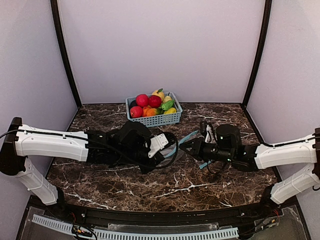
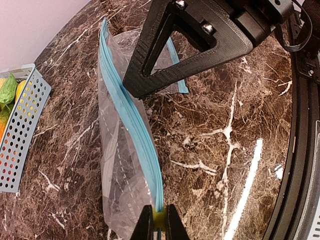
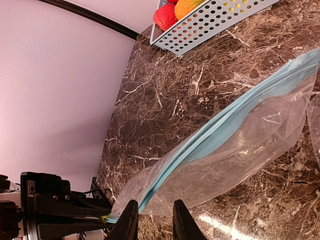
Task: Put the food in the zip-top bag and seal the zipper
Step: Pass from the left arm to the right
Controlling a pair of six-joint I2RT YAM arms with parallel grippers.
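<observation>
Zip-top bag [image 2: 120,170] is held up above tabletop [image 1: 175,187] at centre of top view, zipper [image 2: 132,125] along its upper edge. Left tool [image 2: 159,227] is clamped tight on one end of zipper. Right tool [image 3: 155,222] has jaws partly apart with a clear gap, tips beside the strip; contact with plastic not discernible. Food [image 1: 150,104] lies in blue mesh basket [image 1: 160,120], upper centre, apart from bag.

A dark brown marble-patterned table [image 1: 165,185] veined in white fills the lower frame, enclosed by pale lilac walls [image 1: 160,45] with black corner posts [image 1: 66,55].
</observation>
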